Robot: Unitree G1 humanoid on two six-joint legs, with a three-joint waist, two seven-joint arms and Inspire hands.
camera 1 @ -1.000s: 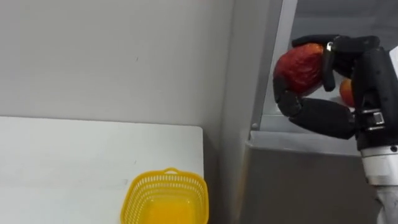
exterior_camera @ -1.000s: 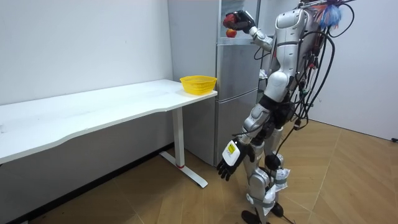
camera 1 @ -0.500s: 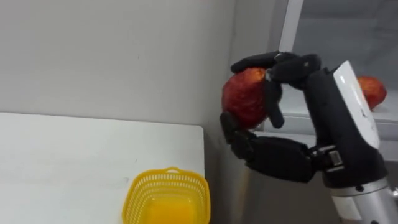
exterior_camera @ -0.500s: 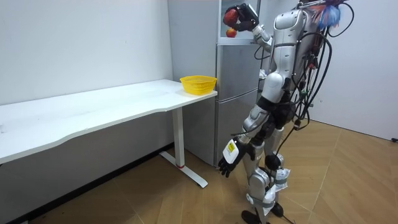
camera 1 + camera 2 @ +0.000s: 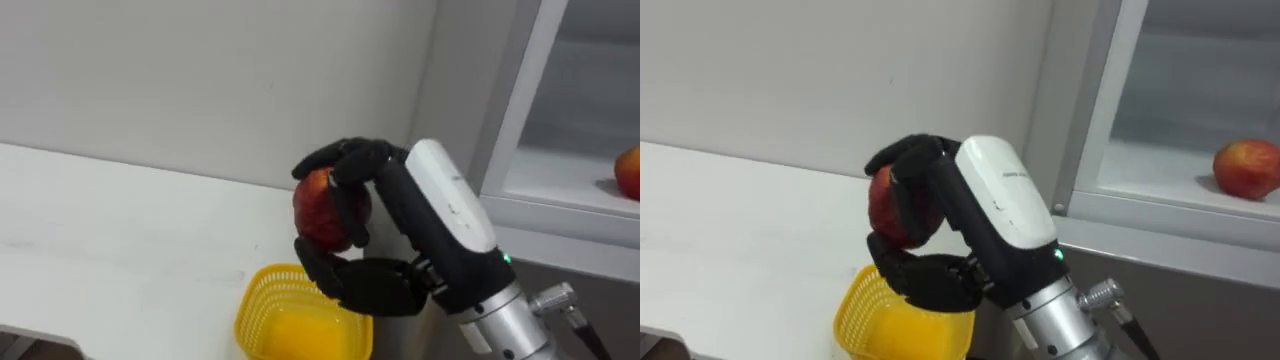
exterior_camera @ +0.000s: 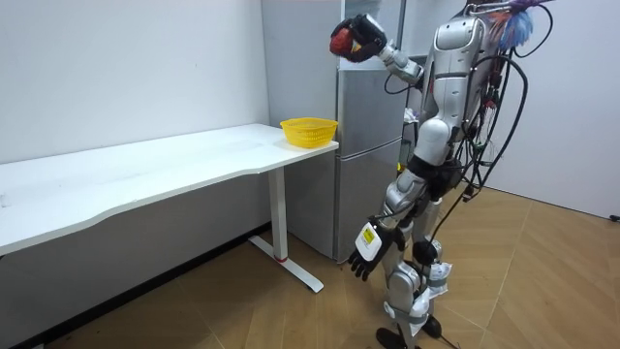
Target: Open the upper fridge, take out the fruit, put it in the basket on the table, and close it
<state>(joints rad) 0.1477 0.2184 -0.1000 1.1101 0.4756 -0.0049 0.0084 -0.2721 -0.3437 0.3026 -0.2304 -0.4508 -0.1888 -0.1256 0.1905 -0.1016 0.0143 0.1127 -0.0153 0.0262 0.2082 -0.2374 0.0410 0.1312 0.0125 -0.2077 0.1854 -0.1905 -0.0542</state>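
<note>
Dangles the left hand (image 6: 366,260) slack-fingered beside the thigh. Grips a red apple (image 5: 320,205) in the curled right hand (image 5: 375,285), carried off the fridge shelf (image 5: 560,185) and swung toward nine o'clock within the last few seconds. Holds it high, nearly over the yellow basket (image 5: 290,320) at six o'clock, by the edge of the white tabletop (image 5: 120,220). Leaves a second apple (image 5: 1245,168) on that shelf at three o'clock. Suggests retrieval done, lowering into the basket probably next.

Plastic mesh basket (image 5: 262,292), matt wht table (image 5: 120,220)
</note>
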